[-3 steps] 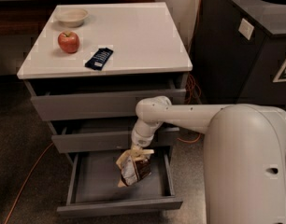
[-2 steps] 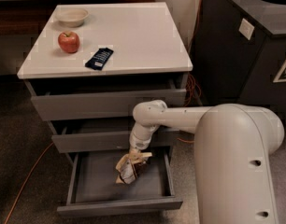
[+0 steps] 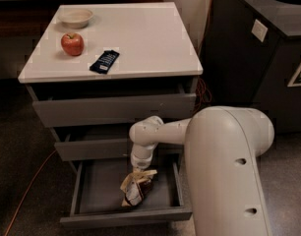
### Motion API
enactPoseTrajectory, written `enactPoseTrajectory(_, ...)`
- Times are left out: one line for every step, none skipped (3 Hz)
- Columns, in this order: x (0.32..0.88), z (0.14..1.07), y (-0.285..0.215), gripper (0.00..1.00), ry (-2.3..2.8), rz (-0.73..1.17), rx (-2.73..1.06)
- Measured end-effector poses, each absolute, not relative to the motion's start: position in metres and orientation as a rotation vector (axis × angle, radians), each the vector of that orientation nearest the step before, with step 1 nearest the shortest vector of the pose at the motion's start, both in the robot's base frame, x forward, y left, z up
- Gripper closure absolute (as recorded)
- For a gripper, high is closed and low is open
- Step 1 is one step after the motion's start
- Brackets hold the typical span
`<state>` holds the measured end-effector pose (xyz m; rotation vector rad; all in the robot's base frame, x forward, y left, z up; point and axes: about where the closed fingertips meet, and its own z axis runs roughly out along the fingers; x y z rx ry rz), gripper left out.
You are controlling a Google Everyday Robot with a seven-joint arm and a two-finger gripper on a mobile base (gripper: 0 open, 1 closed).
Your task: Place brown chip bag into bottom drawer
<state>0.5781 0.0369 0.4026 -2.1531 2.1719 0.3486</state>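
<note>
Brown chip bag (image 3: 136,190) now lower, on bottom drawer (image 3: 100,194) floor; gripper (image 3: 140,170) at bag's 12 o'clock, hold can't tell; release likely next.

Looked like an office break area.
Seen: speckled floor (image 3: 22,146), dark bin station (image 3: 249,58) with round hole, grey drawer cabinet (image 3: 116,109); gripper (image 3: 139,172) hung over the open bottom drawer (image 3: 126,219).

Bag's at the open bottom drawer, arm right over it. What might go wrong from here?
1. The gripper sits at the top of the chip bag inside the bottom drawer; release is not visible, so pulling back may drag the bag out.
2. The arm is just in front of the middle drawer front; a straight lift might knock it.
3. The bag looks propped up and may snag when the drawer shuts.
</note>
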Motion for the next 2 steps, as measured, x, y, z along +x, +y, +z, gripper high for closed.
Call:
enactPoseTrajectory(0.5717, 0.3829, 0.0351, 0.36, 2.180, 0.305, -2.188)
enactPoseTrajectory(0.5751, 0.3809, 0.0269, 0.12, 2.186, 0.232, -2.185)
